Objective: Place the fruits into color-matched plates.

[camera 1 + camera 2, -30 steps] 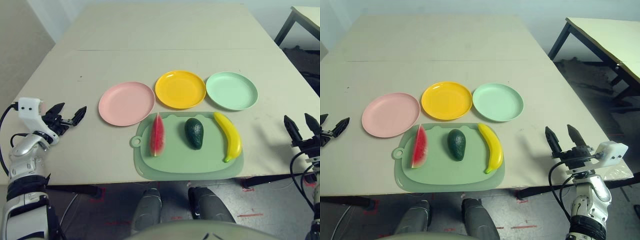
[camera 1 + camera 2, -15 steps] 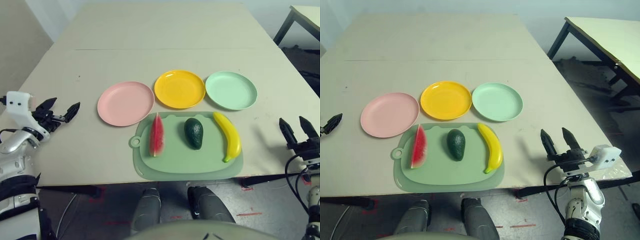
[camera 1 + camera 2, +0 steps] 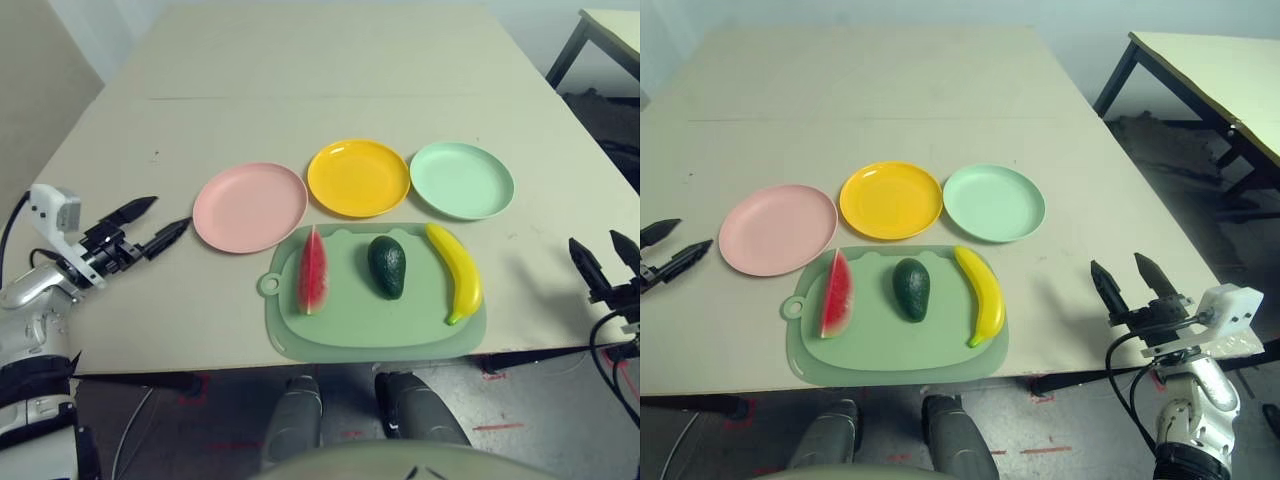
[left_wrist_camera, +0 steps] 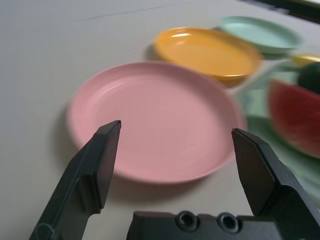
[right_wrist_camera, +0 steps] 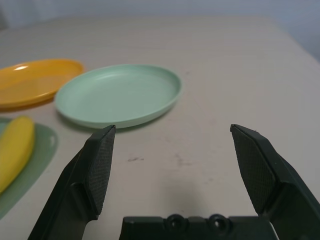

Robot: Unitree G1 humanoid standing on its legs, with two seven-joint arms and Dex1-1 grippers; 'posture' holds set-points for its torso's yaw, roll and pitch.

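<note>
The left gripper hangs over the desk near its left edge, its two black fingers spread wide and empty, aimed at the pink plate, which lies just beyond the fingertips but apart from them. In the left wrist view that plate sits between the open fingers, with the yellow plate and the mint green plate in a row behind it.

The right gripper hangs by the desk's right edge towards the near corner, also wide open and holding nothing. It points towards the mint green plate, well apart from it, and the banana shows at one side of the right wrist view.

The three fruits lie side by side on a large green mat at the desk's near edge, just in front of the plates. The watermelon wedge is red with a green rind and stands on its rind nearest the pink plate. The dark green avocado lies in the middle. The curved yellow banana lies on the mat's right side, just in front of the mint green plate. All three plates are round, shallow and bare.
</note>
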